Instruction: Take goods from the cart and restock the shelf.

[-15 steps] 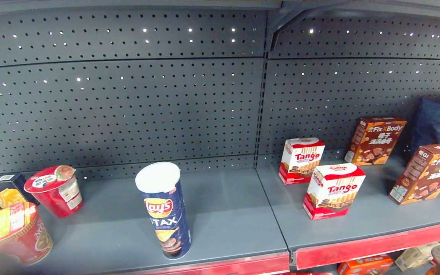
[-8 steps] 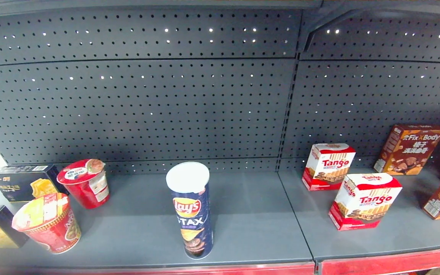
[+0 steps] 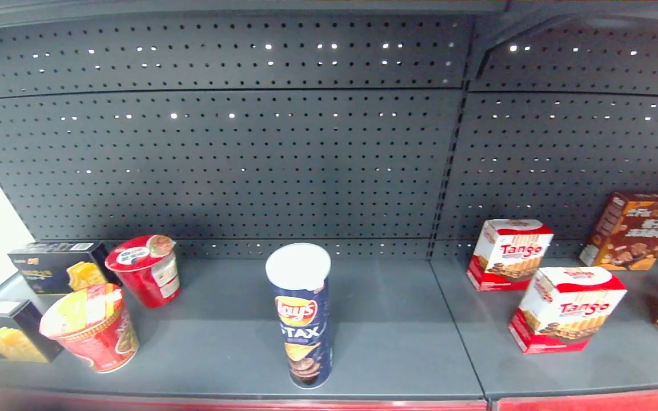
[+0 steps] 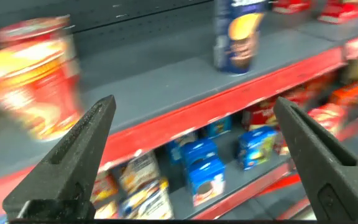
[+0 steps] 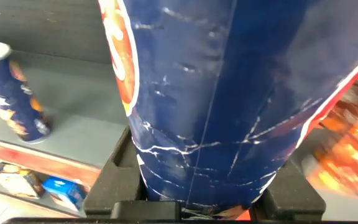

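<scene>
Where the right wrist view looks along its own fingers, the right hand [image 5: 197, 196] is clamped on a dark blue crisp tube [image 5: 216, 93], with one black finger pressed to each side of its glossy, creased surface. This tube is held in front of the grey metal shelf [image 3: 386, 319], well apart from the other, upright cylindrical crisp tube [image 3: 301, 319]. That other tube has a flat white lid and stands near the shelf's front edge.

The left hand [image 4: 194, 155] is spread wide, with nothing between its wedge-shaped black fingers. It sits low before the shelf's red edge strip [image 4: 185, 115].

On the deck, two tapered red noodle cups [image 3: 92, 328] stand at the left beside two rectangular black cartons [image 3: 60, 268]. Two red-and-white wafer boxes [image 3: 566, 308] stand right of the standing tube, with brown cartons [image 3: 634, 228] farther right. The back panel [image 3: 220, 165] is perforated sheet.
</scene>
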Motion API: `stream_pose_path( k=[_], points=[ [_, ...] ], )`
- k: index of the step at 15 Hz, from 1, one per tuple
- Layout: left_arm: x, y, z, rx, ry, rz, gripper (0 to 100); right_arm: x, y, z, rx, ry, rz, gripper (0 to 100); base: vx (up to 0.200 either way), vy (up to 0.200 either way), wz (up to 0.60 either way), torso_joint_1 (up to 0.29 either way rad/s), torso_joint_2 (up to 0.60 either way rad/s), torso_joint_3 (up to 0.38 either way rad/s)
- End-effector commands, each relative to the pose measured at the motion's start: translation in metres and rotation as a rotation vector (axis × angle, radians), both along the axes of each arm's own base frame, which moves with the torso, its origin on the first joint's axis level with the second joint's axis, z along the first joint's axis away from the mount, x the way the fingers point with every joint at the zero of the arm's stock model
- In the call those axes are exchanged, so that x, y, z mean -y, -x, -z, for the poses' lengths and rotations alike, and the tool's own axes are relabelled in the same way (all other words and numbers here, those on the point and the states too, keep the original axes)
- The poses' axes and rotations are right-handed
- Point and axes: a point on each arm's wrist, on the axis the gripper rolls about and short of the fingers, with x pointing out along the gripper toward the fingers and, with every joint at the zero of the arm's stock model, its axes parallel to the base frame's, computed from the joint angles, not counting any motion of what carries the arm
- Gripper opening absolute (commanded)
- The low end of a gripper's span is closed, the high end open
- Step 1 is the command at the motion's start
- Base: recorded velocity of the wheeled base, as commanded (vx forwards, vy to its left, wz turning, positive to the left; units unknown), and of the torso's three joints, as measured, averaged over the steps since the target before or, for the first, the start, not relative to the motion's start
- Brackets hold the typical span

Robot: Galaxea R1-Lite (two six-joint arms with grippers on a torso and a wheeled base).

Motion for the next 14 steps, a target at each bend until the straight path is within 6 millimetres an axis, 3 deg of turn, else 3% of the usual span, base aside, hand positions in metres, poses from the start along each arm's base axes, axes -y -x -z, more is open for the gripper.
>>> stream_pose_path(
  k=[1,9,14],
  points=[
    [0.0,0.0,0.0,0.001,0.001,0.0,100,0.0,-0.001,0.003,-0.01,0.001,-0.013,0,0.0,0.0,0.0,0.0,0.0,0.0],
    [0.0,0.0,0.0,0.001,0.001,0.0,100,-0.007,-0.022,0.004,-0.064,0.035,-0.094,0,0.0,0.0,0.0,0.0,0.0,0.0],
    [0.0,0.0,0.0,0.001,0.001,0.0,100,-0.035,-0.064,0.015,-0.089,0.109,-0.296,0,0.0,0.0,0.0,0.0,0.0,0.0]
  ],
)
